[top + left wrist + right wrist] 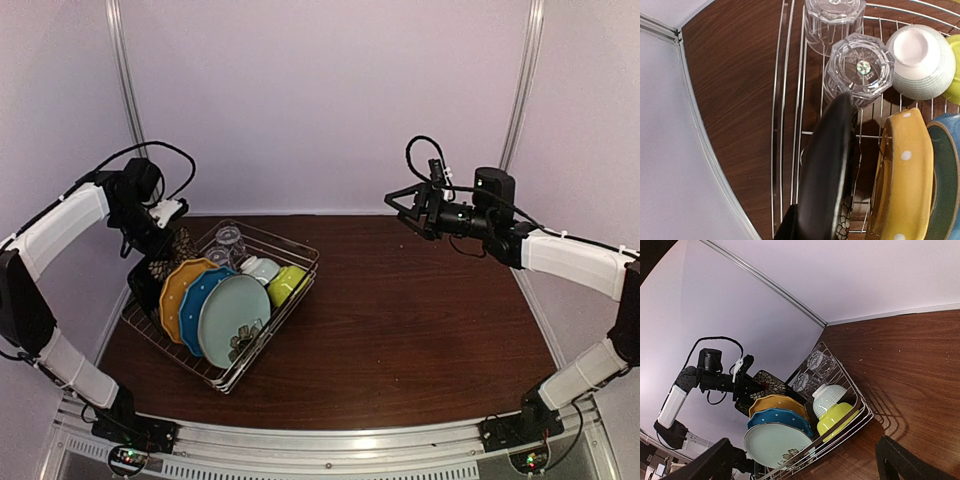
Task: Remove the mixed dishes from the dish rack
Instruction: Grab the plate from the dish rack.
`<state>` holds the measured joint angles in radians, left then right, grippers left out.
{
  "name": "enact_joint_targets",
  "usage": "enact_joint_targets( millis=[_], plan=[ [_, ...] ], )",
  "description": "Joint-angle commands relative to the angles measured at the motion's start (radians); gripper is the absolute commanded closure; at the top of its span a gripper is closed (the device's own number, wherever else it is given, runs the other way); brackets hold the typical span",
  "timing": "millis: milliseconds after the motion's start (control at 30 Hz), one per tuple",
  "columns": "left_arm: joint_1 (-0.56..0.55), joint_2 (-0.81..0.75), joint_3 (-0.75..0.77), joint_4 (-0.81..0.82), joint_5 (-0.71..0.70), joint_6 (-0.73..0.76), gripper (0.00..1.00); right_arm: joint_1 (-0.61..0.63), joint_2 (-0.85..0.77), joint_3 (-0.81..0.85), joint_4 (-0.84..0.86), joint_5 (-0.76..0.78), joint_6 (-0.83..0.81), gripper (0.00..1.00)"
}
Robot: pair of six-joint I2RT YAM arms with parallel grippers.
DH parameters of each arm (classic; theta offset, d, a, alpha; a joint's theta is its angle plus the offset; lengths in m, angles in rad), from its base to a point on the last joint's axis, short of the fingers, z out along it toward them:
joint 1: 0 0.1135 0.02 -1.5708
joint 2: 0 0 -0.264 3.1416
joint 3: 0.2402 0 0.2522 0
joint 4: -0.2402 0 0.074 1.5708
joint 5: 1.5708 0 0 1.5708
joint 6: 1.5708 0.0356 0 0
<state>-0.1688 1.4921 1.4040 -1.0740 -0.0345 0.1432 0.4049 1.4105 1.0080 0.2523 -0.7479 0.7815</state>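
Top external view: the left tool [158,238] is clamped on the dark patterned plate [160,268] at the left end of the dish rack [300,252] — lifting it out is judged the step in hand, and a straight upward pull is called for. The right tool [408,205] stands wide apart over the tabletop [420,330]. No writing can be read.

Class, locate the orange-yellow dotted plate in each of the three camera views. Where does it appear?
Top external: orange-yellow dotted plate, left of centre, standing among the other plates.
Left wrist: the plate fills the lower right, seen edge-on.
Right wrist: the plate sits lower left of centre.
Shared landmark: two clear glasses beside the plates.
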Motion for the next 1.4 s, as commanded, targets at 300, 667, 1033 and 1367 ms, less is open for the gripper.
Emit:
enact_joint_targets(
  millis=[300,667,1033,1367],
  plan=[
    [-0.055,-0.033,0.246,-0.043,-0.114,-0.022,1.00,0.011,0.003,0.010,0.034,-0.008,0.010,0.00],
    [-0.117,-0.045,0.348,-0.076,-0.301,0.012,1.00,0.015,0.003,0.014,0.045,-0.011,0.013,0.00],
    [-0.137,-0.053,0.526,-0.093,-0.314,-0.011,1.00,0.026,-0.003,0.029,0.038,-0.005,-0.001,0.00],
    [-0.138,-0.119,0.587,0.058,-0.174,-0.123,1.00,0.031,-0.038,0.066,-0.061,0.038,-0.089,0.00]
  ],
)
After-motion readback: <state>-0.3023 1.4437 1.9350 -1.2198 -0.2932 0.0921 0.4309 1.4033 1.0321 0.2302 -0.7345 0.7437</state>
